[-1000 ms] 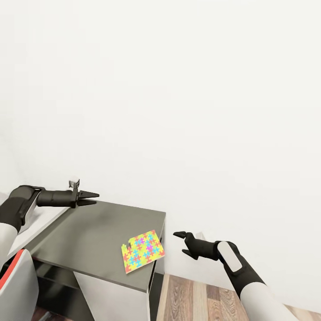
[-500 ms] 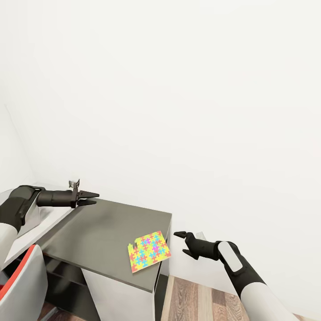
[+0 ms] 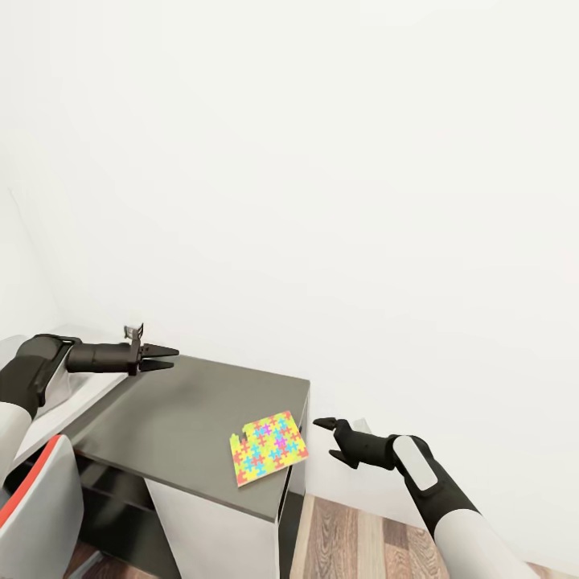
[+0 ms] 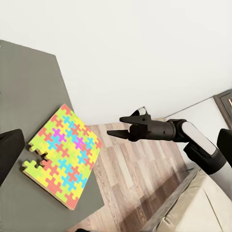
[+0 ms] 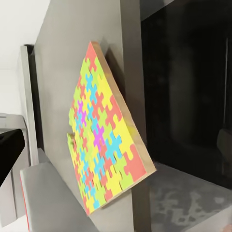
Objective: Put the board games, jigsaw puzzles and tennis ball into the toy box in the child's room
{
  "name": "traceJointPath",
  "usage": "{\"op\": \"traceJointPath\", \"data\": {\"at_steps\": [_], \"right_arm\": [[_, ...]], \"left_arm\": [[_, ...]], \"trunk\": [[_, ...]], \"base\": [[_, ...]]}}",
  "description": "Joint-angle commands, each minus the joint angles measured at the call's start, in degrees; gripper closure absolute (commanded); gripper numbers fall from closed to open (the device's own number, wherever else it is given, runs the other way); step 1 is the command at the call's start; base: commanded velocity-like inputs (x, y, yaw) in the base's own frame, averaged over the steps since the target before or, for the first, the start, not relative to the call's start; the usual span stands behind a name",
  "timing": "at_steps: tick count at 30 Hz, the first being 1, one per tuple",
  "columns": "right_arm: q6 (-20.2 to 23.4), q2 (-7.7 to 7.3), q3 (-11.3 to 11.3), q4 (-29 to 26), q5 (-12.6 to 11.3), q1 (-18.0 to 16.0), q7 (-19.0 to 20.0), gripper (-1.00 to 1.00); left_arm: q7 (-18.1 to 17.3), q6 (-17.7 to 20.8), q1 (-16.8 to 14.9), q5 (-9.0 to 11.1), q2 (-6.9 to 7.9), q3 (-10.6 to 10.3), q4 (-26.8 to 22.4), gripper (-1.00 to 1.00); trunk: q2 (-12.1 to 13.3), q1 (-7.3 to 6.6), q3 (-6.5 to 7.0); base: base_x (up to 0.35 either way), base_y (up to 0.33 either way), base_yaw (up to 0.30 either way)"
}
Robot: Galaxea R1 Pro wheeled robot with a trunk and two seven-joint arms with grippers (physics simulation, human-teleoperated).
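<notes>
So the robot's parked at the dark-grey corner section of the table (image 3: 185, 418), staring mostly at a blank white wall (image 3: 338, 177). One jigsaw puzzle (image 3: 268, 448) lies flat on that grey top, right out at the corner nearest the right arm, roughly 5 o'clock from the middle of the surface, with one corner hanging a little past the table edge (the right wrist view shows that overhang pretty clearly, with the puzzle (image 5: 104, 140) poking out over the dark space under the desk). It's the usual yellow, red, blue and green interlocking pattern, and a notch is missing from one edge. The left gripper (image 3: 165, 359) hangs over the far side of the grey section, around 10 o'clock from the puzzle and well apart from it, fingers spread wide with nothing between them. The right gripper (image 3: 331, 441) sits off the table's end, just beside the puzzle at about its 3 o'clock, above the wood-plank floor (image 3: 354, 539); its fingers are spread wide and it's got nothing in them. From the left wrist view the puzzle (image 4: 63, 154) is in front with the right gripper (image 4: 121, 125) beyond it, clearly apart from it. A red-and-white chair (image 3: 36, 515) peeks in at 8 o'clock of the head view, next to the white part of the desk.
</notes>
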Motion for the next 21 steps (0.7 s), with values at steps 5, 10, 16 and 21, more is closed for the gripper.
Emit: {"op": "traceJointPath", "data": {"at_steps": [5, 10, 16, 21], "right_arm": [[0.3, 0.16, 0.0, 0.0, 0.4, 0.0, 0.2, -1.00], [0.3, 0.13, -0.1, 0.2, 0.4, 0.0, 0.2, -1.00], [0.3, 0.26, 0.2, 0.2, 0.4, 0.0, 0.0, -1.00], [0.2, 0.51, 0.3, 0.3, 0.5, 0.0, -0.3, -1.00]], "left_arm": [[-0.4, 0.6, 0.0, -0.3, 0.04, 0.0, 0.0, -1.00], [-0.4, 0.6, 0.0, -0.3, 0.07, 0.0, 0.0, -1.00], [-0.4, 0.6, 0.0, -0.3, 0.02, 0.0, 0.0, -1.00], [-0.4, 0.6, 0.0, -0.3, 0.02, 0.1, 0.0, -1.00]], "trunk": [[-2.1, 1.10, -0.97], [-2.9, 1.54, -1.33], [-2.9, 1.54, -1.33], [-4.5, 2.42, -2.04]], "base": [[0.000, 0.000, 0.000], [0.000, 0.000, 0.000], [0.000, 0.000, 0.000], [0.000, 0.000, 0.000]]}}
